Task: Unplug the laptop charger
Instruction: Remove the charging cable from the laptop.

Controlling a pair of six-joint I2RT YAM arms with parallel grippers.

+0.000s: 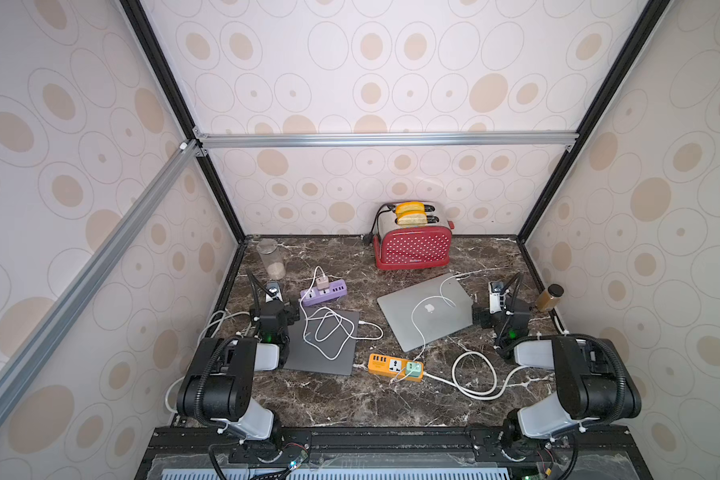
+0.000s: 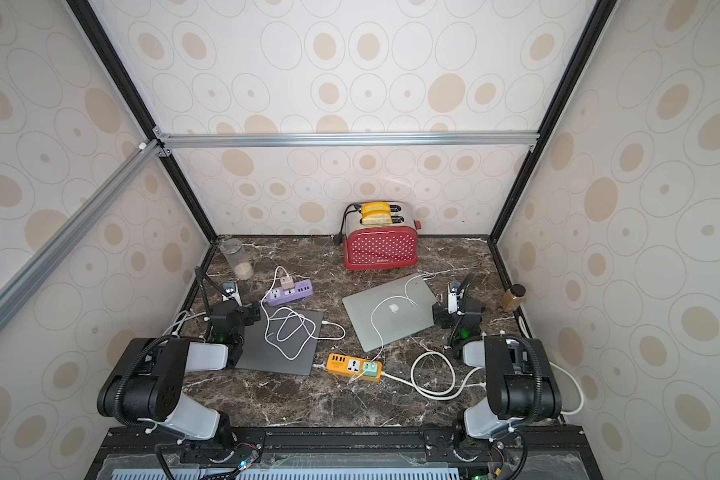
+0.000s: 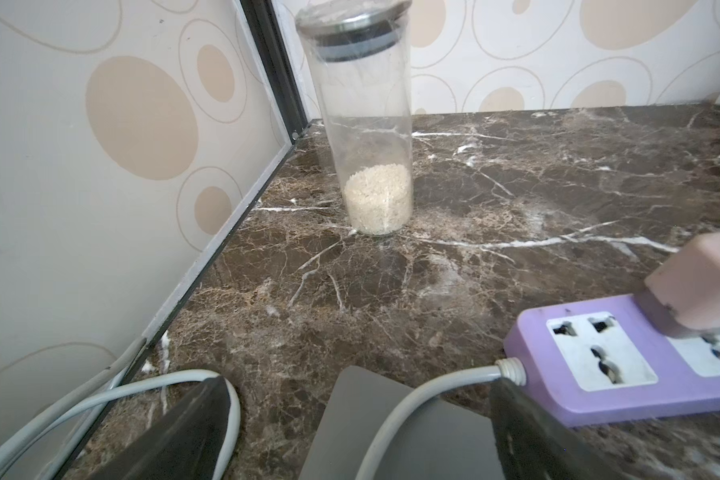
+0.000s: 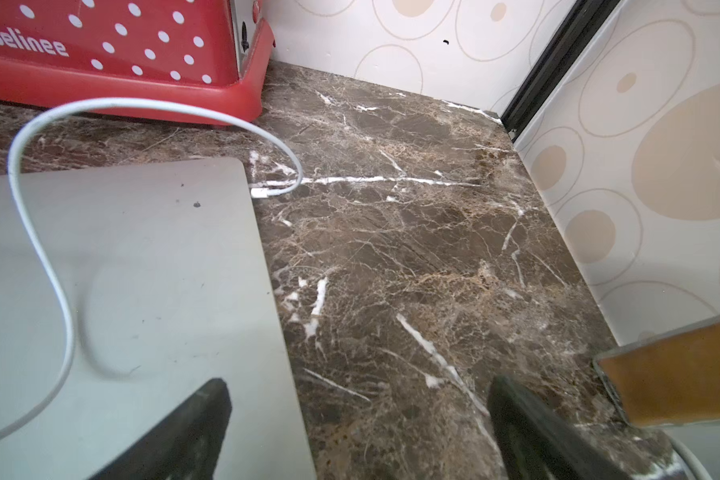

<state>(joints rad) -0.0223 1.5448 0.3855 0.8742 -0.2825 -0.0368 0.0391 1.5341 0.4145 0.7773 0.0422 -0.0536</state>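
Left tool [image 3: 356,390] and right tool [image 4: 358,386] hang open and empty over the counter [image 4: 412,249]; the charger cable [image 4: 40,253] lies across the silver laptop [image 4: 163,291], its connector [image 4: 262,192] plugged into the laptop's edge.

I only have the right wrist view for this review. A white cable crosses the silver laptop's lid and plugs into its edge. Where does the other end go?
Observer: In both top views the cable runs off the silver laptop to a green charger plugged into an orange strip.
Operator: Any other charger around?
Observer: Yes, a pink charger sits in a purple strip, wired to a dark laptop.
Operator: Where is the other arm?
Observer: The left gripper is open, over the dark laptop's corner, beside the purple strip.
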